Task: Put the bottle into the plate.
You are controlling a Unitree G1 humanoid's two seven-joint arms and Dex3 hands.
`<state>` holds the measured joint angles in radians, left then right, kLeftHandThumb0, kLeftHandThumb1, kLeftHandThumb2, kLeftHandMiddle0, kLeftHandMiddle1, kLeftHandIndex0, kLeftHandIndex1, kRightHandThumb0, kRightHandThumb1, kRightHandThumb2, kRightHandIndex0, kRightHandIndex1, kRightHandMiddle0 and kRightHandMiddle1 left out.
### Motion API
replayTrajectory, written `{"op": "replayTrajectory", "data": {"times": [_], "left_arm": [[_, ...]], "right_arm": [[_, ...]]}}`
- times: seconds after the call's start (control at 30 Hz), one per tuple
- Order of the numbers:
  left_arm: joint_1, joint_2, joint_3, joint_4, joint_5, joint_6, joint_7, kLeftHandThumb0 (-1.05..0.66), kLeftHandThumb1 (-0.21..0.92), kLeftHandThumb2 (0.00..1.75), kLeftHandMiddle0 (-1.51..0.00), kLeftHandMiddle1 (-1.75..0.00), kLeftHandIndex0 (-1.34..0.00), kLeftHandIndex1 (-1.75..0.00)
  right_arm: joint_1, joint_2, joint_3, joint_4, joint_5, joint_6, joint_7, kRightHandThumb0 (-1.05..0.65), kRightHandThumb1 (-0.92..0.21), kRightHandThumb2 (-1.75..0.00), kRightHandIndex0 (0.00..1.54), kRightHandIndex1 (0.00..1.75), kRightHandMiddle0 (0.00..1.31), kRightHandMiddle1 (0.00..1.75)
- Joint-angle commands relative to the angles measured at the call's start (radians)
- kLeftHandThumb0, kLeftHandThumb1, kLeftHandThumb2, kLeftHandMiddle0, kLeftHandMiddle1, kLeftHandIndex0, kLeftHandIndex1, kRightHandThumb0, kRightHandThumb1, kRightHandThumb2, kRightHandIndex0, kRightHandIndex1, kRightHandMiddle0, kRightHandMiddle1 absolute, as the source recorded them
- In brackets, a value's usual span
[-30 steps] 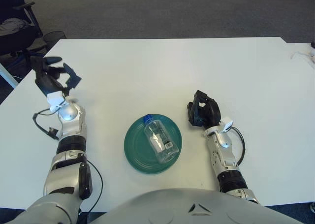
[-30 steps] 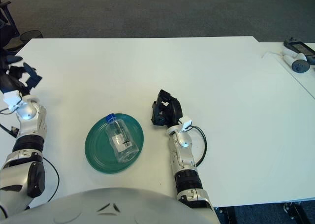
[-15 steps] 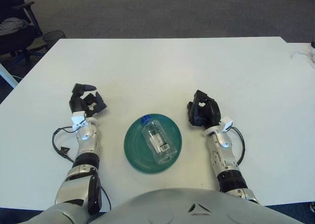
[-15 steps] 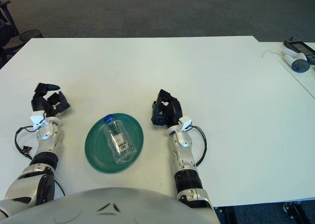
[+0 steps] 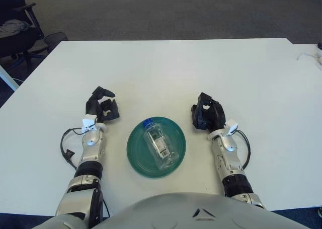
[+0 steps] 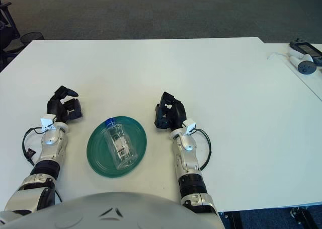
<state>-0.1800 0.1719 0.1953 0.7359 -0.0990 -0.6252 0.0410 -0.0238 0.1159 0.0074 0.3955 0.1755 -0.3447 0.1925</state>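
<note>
A clear plastic bottle (image 5: 159, 145) with a blue cap lies on its side in the round green plate (image 5: 137, 151) near the table's front edge, cap pointing away from me. My left hand (image 5: 101, 107) rests on the table just left of the plate, fingers relaxed and holding nothing. My right hand (image 5: 206, 115) rests just right of the plate, fingers curled and empty. Neither hand touches the bottle or the plate.
The white table (image 5: 171, 68) stretches far ahead of the plate. A black office chair (image 5: 15, 27) stands off the back left corner. Small devices (image 6: 303, 58) lie on a second table at the far right.
My left hand has swung in from the far left and come down beside the plate. The bottle has turned slightly in the plate. My right hand has not moved.
</note>
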Motion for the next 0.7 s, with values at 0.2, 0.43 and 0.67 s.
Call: {"op": "replayTrajectory", "data": {"times": [0.2, 0.43, 0.67], "left_arm": [[0.085, -0.061, -0.016, 0.000, 0.023, 0.036, 0.012, -0.54, 0.14, 1.53, -1.28, -1.75, -0.75, -1.75], [0.101, -0.085, -0.015, -0.008, 0.041, 0.017, 0.046, -0.54, 0.13, 1.54, -1.28, -1.75, -0.76, -1.75], [0.109, -0.108, -0.009, 0.008, 0.035, -0.010, 0.054, -0.55, 0.12, 1.56, -1.28, -1.75, -0.77, -1.75]], "right_arm": [[0.152, -0.004, -0.019, 0.137, -0.010, 0.155, -0.054, -0.04, -0.25, -1.37, 1.28, 1.75, 1.00, 1.75], [0.151, -0.009, -0.018, 0.126, -0.007, 0.166, -0.057, -0.04, -0.25, -1.37, 1.28, 1.75, 1.01, 1.75], [0.148, -0.015, -0.021, 0.123, -0.003, 0.164, -0.050, -0.04, -0.25, -1.38, 1.28, 1.75, 1.00, 1.75]]}}
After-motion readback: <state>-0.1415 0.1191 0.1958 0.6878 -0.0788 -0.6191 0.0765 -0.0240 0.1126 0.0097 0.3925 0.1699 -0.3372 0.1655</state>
